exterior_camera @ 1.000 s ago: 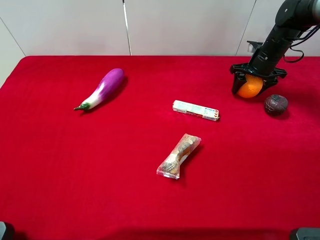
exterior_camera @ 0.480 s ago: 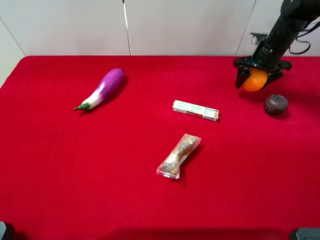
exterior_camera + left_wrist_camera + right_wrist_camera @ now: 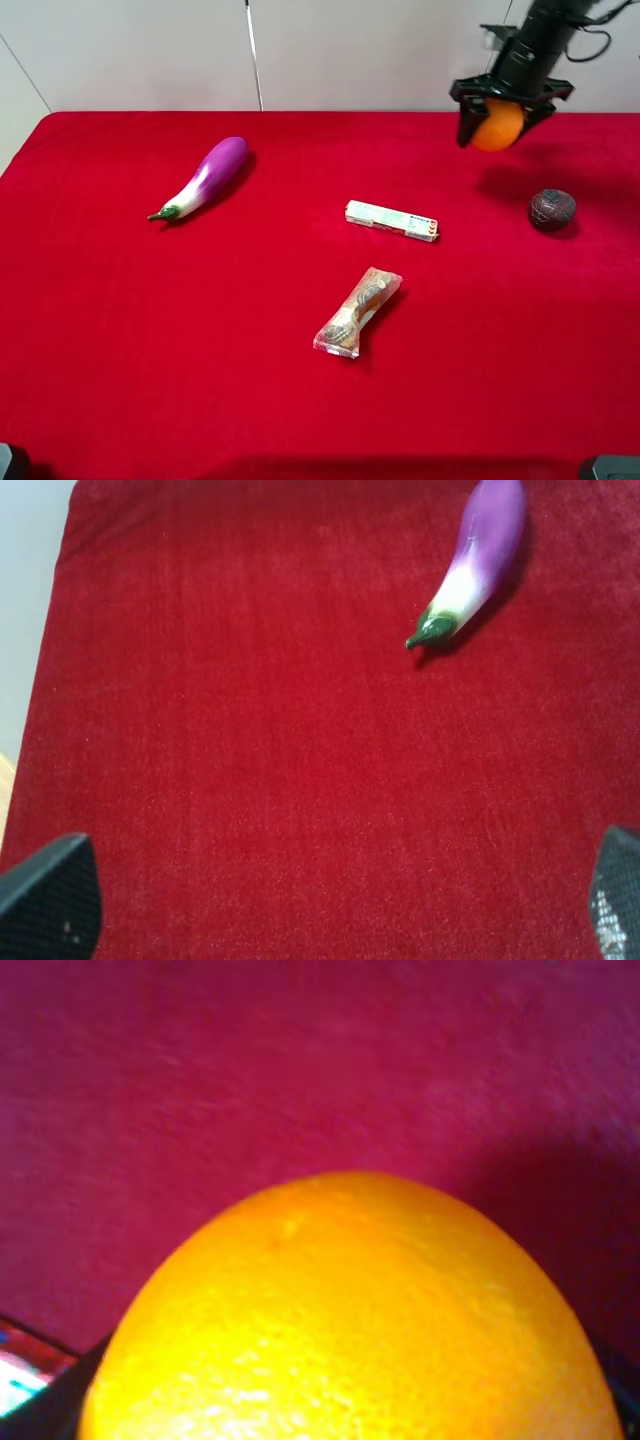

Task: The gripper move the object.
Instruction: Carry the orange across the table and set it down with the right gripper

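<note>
My right gripper [image 3: 498,118] is shut on the round bright orange fruit [image 3: 497,126] and holds it in the air above the far right of the red table [image 3: 300,400]. The fruit casts a shadow on the cloth below it. In the right wrist view the orange fruit [image 3: 350,1330] fills most of the frame, with red cloth behind it. My left gripper [image 3: 330,900] shows only as two dark fingertips [image 3: 45,900] wide apart at the lower corners of the left wrist view, open and empty over bare red cloth.
A dark brown ball [image 3: 552,209] lies right of and nearer than the held fruit. A purple eggplant [image 3: 205,177] lies at the left, also in the left wrist view [image 3: 475,555]. A white flat box [image 3: 391,220] and a clear snack packet [image 3: 358,311] lie mid-table.
My right gripper has lifted the orange fruit off the cloth beside the brown ball and carried it up and toward the table's far edge. Nothing else moved.
</note>
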Tool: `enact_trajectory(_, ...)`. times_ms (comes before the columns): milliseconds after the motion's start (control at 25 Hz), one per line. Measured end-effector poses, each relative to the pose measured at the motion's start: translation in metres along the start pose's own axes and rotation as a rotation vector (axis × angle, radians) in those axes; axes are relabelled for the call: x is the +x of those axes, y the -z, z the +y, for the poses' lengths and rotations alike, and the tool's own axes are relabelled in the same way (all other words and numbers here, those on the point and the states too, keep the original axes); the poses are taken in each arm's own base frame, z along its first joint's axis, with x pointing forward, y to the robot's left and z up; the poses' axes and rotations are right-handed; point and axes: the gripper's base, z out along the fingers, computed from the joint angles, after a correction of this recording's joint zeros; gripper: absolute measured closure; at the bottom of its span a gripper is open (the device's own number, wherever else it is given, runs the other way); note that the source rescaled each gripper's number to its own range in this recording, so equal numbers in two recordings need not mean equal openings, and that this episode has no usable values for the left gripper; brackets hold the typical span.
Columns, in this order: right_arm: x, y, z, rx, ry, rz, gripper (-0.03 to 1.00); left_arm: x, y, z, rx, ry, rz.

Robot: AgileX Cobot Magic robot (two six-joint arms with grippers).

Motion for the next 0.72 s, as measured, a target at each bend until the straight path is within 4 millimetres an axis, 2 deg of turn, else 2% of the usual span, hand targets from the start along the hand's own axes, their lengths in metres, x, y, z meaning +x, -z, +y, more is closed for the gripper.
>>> enact_trajectory(360, -0.009, 0.011, 0.079, -0.004, 0.138, -0.057, 0.96, 0.000, 0.000, 0.000, 0.000, 0.000, 0.000)
enact_trajectory(720, 0.001, 0.020, 0.163, -0.022, 0.289, -0.099, 0.96, 0.000, 0.000, 0.000, 0.000, 0.000, 0.000)
